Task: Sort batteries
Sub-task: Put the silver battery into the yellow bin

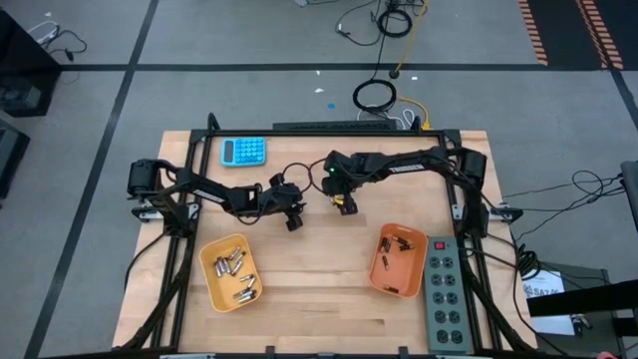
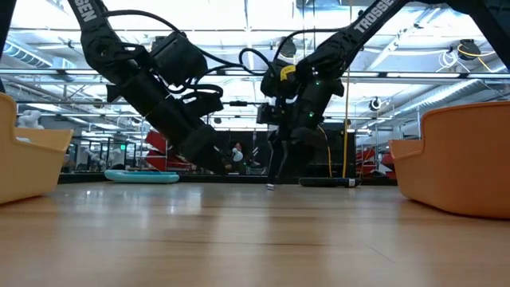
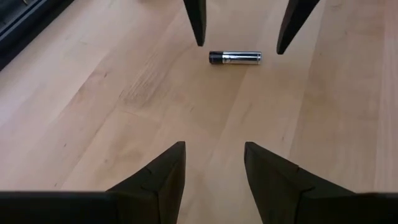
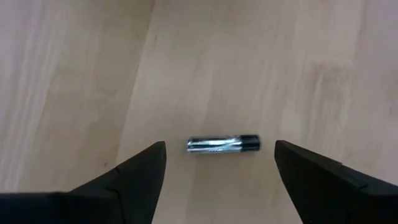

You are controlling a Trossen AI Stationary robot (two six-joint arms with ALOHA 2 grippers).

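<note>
One silvery battery with a dark end [image 4: 222, 144] lies on its side on the bare wood, also seen in the left wrist view [image 3: 235, 58]. My right gripper [image 4: 219, 155] [image 1: 344, 204] points down over it, open, one finger off each end of the battery and not touching it. My left gripper [image 3: 214, 180] [image 1: 292, 214] is open and slants down toward the table just to the left of it, holding nothing. Several silvery batteries [image 1: 237, 274] lie in the yellow tray [image 1: 211, 261]. Several darker batteries [image 1: 399, 249] lie in the orange tray [image 1: 384, 279].
A blue calculator [image 1: 243, 151] lies near the table's far left. A grey power strip [image 1: 446, 294] runs along the right edge beside the orange tray. Bare wood lies between the two trays [image 1: 314, 289]. The trays' walls rise at both sides of the low view [image 2: 462, 159].
</note>
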